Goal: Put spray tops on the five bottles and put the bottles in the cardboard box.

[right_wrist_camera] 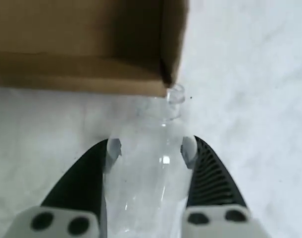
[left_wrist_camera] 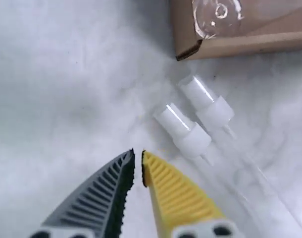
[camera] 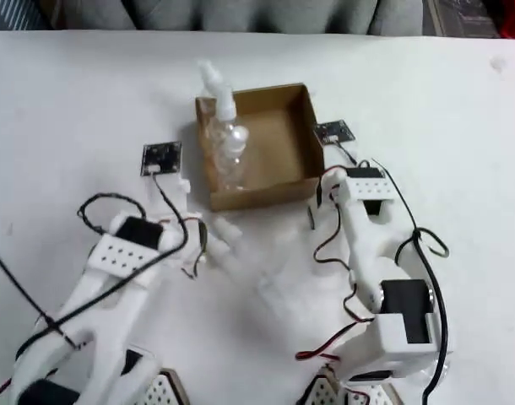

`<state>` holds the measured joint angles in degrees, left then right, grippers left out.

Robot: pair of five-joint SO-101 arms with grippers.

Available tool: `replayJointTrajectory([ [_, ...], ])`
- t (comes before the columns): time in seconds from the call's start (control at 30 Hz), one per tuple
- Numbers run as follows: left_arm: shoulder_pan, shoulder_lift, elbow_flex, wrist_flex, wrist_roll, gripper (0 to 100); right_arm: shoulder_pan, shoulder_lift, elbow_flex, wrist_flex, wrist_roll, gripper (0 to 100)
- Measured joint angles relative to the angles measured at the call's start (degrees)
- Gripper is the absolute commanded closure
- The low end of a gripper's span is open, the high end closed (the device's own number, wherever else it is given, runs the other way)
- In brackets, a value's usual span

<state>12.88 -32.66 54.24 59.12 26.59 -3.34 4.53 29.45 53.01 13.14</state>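
Right gripper clasping clear capless plastic bottle at near-right corner of brown cardboard box, left gripper nearly closed, empty, beside two white spray tops

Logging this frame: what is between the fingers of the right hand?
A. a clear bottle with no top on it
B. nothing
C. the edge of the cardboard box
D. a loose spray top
A: in the right wrist view the right hand presses on both sides of a clear bottle, and the bottle's mouth is open and uncapped.
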Motion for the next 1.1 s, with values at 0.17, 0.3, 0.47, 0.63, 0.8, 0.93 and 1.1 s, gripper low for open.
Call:
replayJointTrajectory([
  [0.17, 0.0, 5.01, -3.78, 0.0, 3.25, 83, 0.0, 0.0, 0.0, 0.0, 0.0, 98.3],
  [0.3, 0.0, 6.77, -4.4, 0.0, 4.22, 77, 0.0, 0.0, 0.0, 0.0, 0.44, 98.3],
  [0.47, -0.44, 8.62, -4.4, 0.0, 4.57, 82, 0.0, 0.0, 0.0, 0.0, 0.79, 98.3],
  [0.63, -2.37, 14.51, -4.4, -2.73, 4.57, 83, 0.0, 0.0, 0.0, 0.0, 0.88, 98.3],
  [0.8, -2.55, 20.22, -5.98, -8.09, 4.57, 83, 0.0, 0.44, 0.0, 0.0, 1.05, 98.3],
  [0.93, -2.55, 21.54, -7.74, -9.05, 4.57, 83, -0.09, 1.93, -0.18, -0.09, 1.14, 98.3],
  [1.1, -1.85, 21.54, -8.09, -9.14, 4.57, 83, -0.09, 2.37, -0.62, -0.09, 1.14, 98.3],
])
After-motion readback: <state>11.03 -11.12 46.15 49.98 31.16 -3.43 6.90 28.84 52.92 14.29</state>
